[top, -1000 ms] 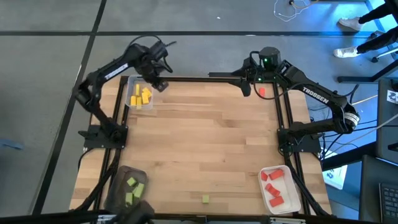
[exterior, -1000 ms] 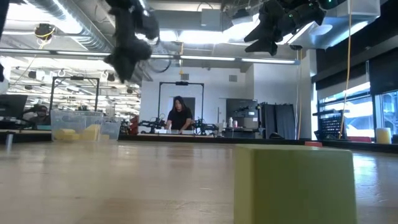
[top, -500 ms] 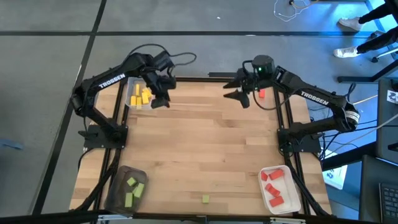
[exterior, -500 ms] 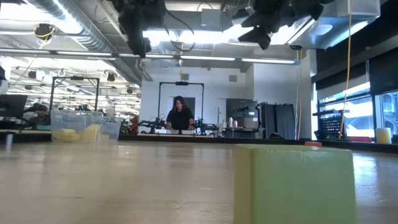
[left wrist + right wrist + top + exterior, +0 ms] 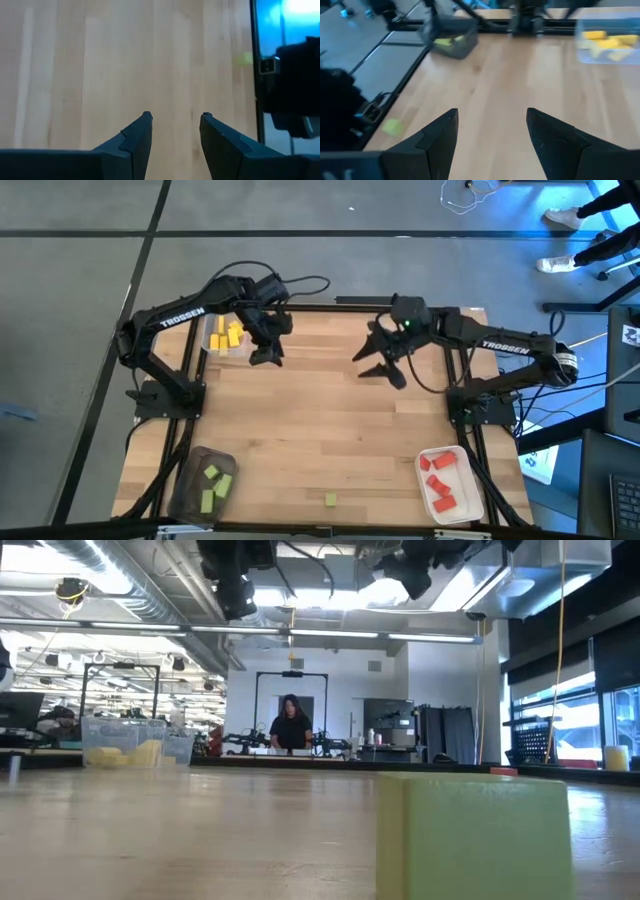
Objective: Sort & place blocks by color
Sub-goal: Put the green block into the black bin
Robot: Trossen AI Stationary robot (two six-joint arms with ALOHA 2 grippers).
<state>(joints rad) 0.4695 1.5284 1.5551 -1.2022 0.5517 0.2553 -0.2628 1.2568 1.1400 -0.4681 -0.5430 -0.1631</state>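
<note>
One loose light green block lies on the wood near the table's front edge; it fills the foreground of the low view. Yellow blocks lie in a clear tray at the far left, green blocks in a dark tray at the near left, and red blocks in a white tray at the near right. My left gripper hangs open over bare wood just right of the yellow tray, nothing between its fingers. My right gripper is open too, high over the far middle.
The clear tray, dark tray and white tray stand at three corners. A black frame rims the table. The middle of the table is bare wood. A person stands far off in the room behind.
Both grippers have left the far corners and swung inward over the table. My left gripper went from above the yellow tray toward the right and a little nearer, rolling as it went. My right gripper went from the far right corner toward the left and nearer. Both stayed open.
</note>
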